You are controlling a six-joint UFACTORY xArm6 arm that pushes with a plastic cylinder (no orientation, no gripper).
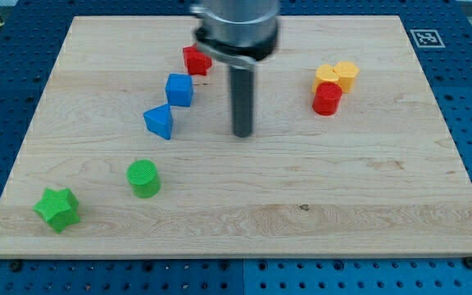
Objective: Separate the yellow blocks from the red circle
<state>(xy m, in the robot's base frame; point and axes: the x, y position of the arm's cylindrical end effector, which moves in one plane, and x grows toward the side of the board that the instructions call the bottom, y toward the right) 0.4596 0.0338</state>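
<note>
A red circle sits at the view's upper right. Two yellow blocks touch it from above: one directly above it and a yellow hexagon up and to the right. My tip rests on the board near the centre, well to the left of this cluster and slightly lower, touching no block.
A red block lies at the top centre, partly behind the arm. A blue cube and a blue triangle lie left of my tip. A green circle and a green star sit at the lower left on the wooden board.
</note>
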